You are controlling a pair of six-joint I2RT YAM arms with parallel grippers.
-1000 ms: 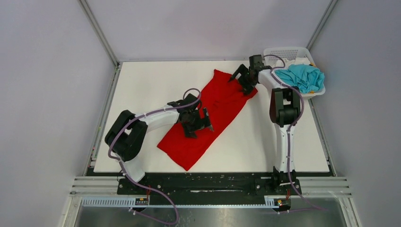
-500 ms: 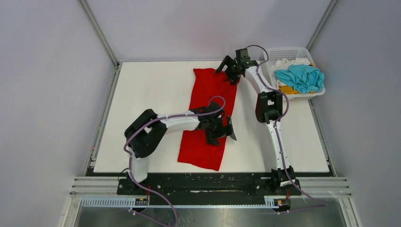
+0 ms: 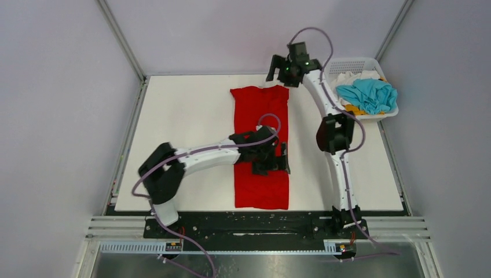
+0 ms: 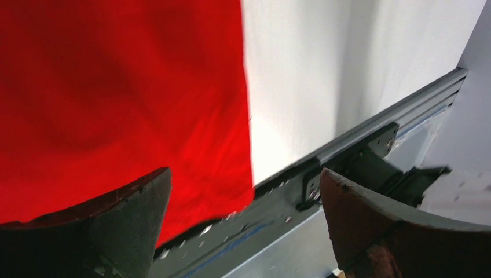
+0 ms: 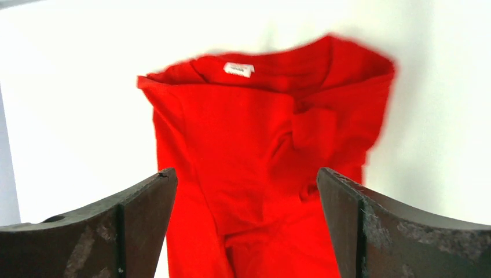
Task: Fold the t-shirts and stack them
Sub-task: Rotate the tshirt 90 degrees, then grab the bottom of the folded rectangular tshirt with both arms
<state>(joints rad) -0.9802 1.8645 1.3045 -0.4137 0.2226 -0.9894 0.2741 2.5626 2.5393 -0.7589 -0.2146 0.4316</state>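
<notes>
Top external: we see the red shirt [image 3: 259,110] folded lengthwise, flat on the table [image 3: 185,127], left gripper [image 4: 244,170] and right gripper [image 5: 246,169] both spread wide, holding nothing.

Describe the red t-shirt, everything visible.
The red t-shirt is soft, plain bright cloth, folded into a long narrow strip with sleeves tucked in. It lies flat on the white table, collar at the far end with a small white label inside, hem toward the arm bases. Slight wrinkles show near the collar. The open left gripper hangs over its right edge; the open right gripper sits beyond the collar, holding nothing.
</notes>
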